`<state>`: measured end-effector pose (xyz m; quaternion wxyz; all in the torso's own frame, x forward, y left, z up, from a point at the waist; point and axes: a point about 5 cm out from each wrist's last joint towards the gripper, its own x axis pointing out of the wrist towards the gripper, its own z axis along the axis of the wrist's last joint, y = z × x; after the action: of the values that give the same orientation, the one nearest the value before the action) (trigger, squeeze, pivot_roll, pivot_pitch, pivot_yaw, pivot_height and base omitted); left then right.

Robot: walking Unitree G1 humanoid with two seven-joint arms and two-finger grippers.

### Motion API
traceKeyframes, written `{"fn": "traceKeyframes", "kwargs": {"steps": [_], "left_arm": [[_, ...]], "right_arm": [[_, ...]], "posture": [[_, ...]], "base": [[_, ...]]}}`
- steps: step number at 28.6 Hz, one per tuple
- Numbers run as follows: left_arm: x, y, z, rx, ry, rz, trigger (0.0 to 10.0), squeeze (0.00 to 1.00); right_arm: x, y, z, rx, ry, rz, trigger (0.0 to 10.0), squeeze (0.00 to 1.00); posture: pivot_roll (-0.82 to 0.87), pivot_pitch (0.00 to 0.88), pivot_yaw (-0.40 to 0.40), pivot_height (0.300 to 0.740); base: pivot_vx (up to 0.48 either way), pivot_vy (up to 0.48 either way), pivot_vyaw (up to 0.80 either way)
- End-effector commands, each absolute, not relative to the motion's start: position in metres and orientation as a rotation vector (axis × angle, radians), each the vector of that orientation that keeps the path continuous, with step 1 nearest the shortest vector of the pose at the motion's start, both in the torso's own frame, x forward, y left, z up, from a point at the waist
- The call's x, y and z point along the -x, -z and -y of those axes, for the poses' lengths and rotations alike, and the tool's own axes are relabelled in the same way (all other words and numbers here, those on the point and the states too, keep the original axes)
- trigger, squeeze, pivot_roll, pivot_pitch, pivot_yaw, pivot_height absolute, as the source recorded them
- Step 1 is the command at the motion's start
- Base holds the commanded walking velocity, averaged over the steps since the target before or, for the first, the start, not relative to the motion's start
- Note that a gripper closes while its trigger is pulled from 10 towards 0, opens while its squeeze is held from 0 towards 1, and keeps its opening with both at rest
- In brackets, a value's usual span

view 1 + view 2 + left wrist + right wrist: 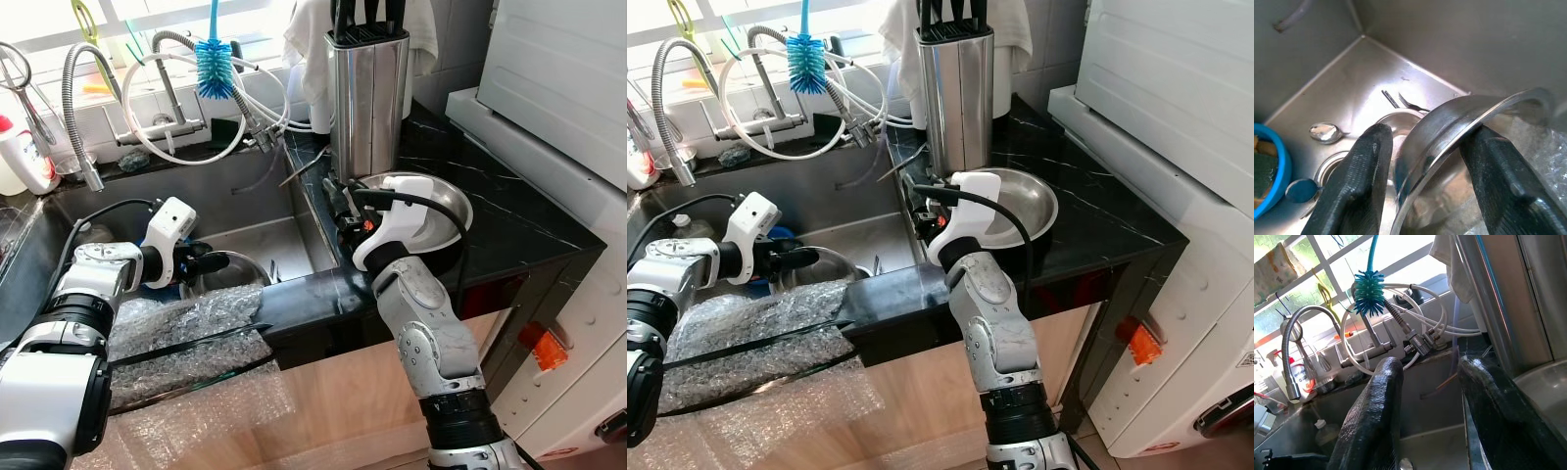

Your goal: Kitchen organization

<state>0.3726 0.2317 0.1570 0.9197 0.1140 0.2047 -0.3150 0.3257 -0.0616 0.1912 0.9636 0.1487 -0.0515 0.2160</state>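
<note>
Steel bowl [223, 271] is seen in the sink [257, 238], lower left of the head view. Left gripper [1422, 181] is clamped on its rim; the wrist view reveals a fork [1409, 103] and spoon [1325, 132] beyond. Right gripper [1427, 416] is spread apart, empty, by the pan [443, 211].

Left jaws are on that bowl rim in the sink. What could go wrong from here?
1. The left gripper straddles only the thin rim of the steel bowl; it may slip and drop onto the fork and spoon below.
2. Lifting could catch the bubble wrap draped over the sink edge.
</note>
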Motion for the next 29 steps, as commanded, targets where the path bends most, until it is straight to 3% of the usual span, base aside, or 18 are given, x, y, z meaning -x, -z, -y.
{"fn": "traceKeyframes", "kwargs": {"steps": [1, 12, 17, 18, 22, 27, 29], "left_arm": [[-0.373, -0.163, -0.235, -0.245, 0.654, -0.396, 10.0, 1.00], [-0.371, -0.167, -0.232, -0.237, 0.733, -0.391, 10.0, 1.00], [-0.371, -0.171, -0.230, -0.328, 0.780, -0.378, 10.0, 1.00], [-0.373, -0.174, -0.230, -0.356, 0.758, -0.361, 10.0, 0.00], [-0.373, -0.176, -0.230, -0.401, 0.761, -0.366, 10.0, 0.00], [-0.373, -0.175, -0.235, -0.640, 0.733, -0.406, 10.0, 0.00], [-0.373, -0.176, -0.234, -0.631, 0.749, -0.403, 10.0, 0.00]], "right_arm": [[-0.327, -0.195, 0.056, -0.286, -0.456, 0.103, 10.0, 0.00], [-0.328, -0.194, 0.057, -0.286, -0.446, 0.098, 10.0, 0.00], [-0.329, -0.194, 0.057, -0.284, -0.443, 0.097, 10.0, 0.00], [-0.329, -0.194, 0.057, -0.284, -0.442, 0.096, 10.0, 0.00], [-0.329, -0.194, 0.058, -0.284, -0.440, 0.096, 10.0, 0.00], [-0.329, -0.194, 0.058, -0.282, -0.438, 0.096, 10.0, 0.00], [-0.329, -0.194, 0.058, -0.281, -0.439, 0.094, 10.0, 0.00]], "posture": [[-0.11, 0.000, 0.152, 0.740], [-0.10, 0.000, 0.154, 0.740], [-0.10, 0.000, 0.154, 0.740], [-0.10, 0.000, 0.154, 0.740], [-0.10, 0.000, 0.154, 0.740], [-0.10, 0.000, 0.152, 0.740], [-0.10, 0.000, 0.153, 0.740]], "base": [[0.000, 0.000, 0.00], [0.000, 0.000, 0.00], [0.000, 0.000, 0.00], [0.000, 0.000, 0.00], [0.000, 0.000, 0.00], [0.000, 0.000, 0.00], [0.000, 0.000, 0.00]]}}
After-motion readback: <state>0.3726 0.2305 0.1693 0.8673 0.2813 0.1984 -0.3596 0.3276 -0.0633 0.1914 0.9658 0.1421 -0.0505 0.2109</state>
